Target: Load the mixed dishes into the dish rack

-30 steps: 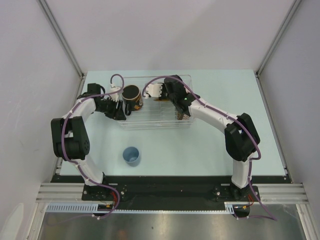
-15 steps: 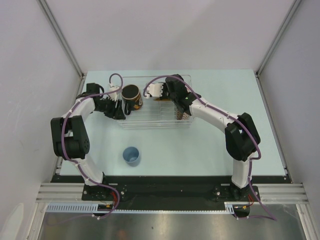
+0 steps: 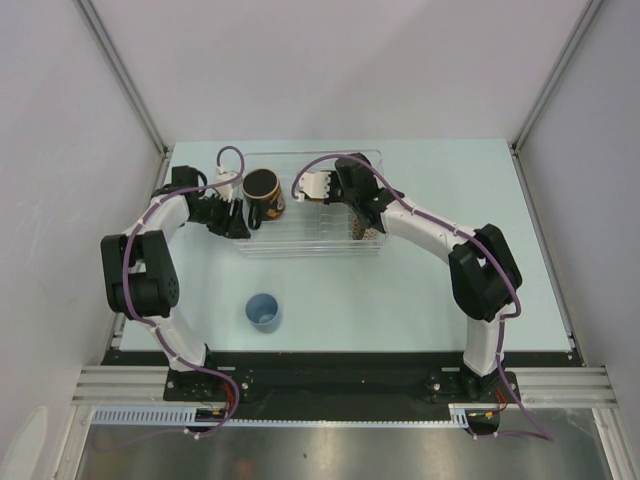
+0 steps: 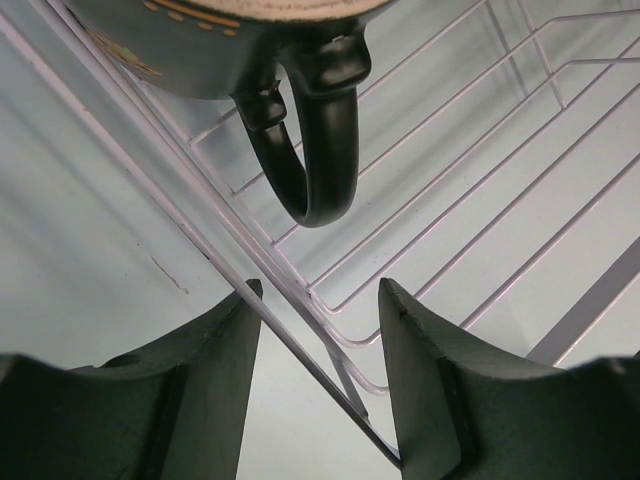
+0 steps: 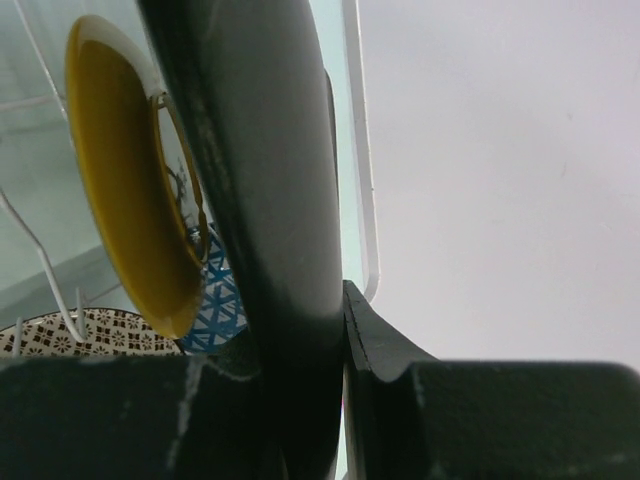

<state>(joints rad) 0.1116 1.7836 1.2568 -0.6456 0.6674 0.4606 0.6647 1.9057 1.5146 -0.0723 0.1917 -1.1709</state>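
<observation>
Mug (image 3: 262, 193) in rack (image 3: 330, 240), blue cup (image 3: 263, 311) outside

Pale mint-green tabletop (image 3: 420, 290) in an evenly lit booth, plain white panel walls (image 3: 330, 70) on three sides, silver aluminium posts (image 3: 122, 75) at the back corners, a silver slotted rail (image 3: 560, 383) along the near edge, brushed steel sheet (image 3: 330, 455) below.

Top external: fixed high behind the arm bases, facing down, far enough to hold the whole table (image 3: 420, 290). Left wrist: close and low at the left end of the dish rack (image 4: 430, 240), facing the dark mug (image 4: 312, 150). Right wrist: nearly against the black floral square plate (image 5: 260, 200) and yellow round plate (image 5: 130, 180); the rack appears in all three views.
</observation>
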